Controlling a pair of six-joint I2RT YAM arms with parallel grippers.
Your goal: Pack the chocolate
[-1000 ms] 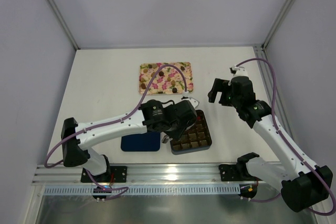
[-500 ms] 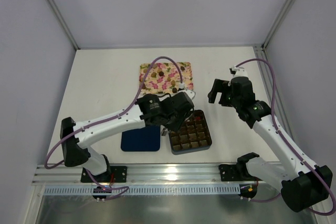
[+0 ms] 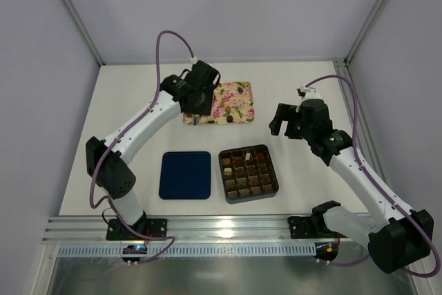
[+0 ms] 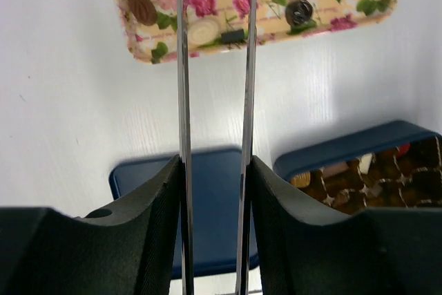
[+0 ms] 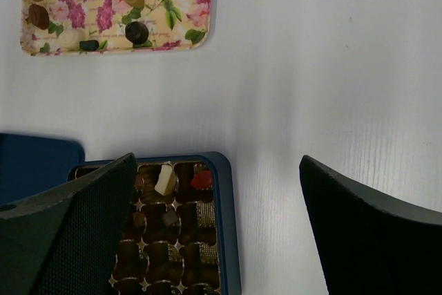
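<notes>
Loose chocolate lies on the floral tray (image 3: 238, 101): a dark round piece (image 4: 299, 12), a brown oval (image 4: 143, 8) and a whitish one (image 4: 204, 31). My left gripper (image 3: 195, 119) hangs over the tray's near left part. Its long metal blades (image 4: 182, 67) stand slightly apart, open, with nothing between them where they show; their tips run off the top of the left wrist view. The dark blue box (image 3: 275, 170) holds several pieces, among them a white one (image 5: 165, 179) and a red one (image 5: 201, 179). My right gripper (image 3: 283, 119) hovers wide open and empty, right of the tray.
The box's blue lid (image 3: 185, 175) lies flat to the left of the box. Aluminium posts and grey walls close in the table on the left, back and right. A rail runs along the near edge by the arm bases.
My left arm has swung from over the box back to the floral tray at the rear, its blades parting a little. The right arm has barely moved.
</notes>
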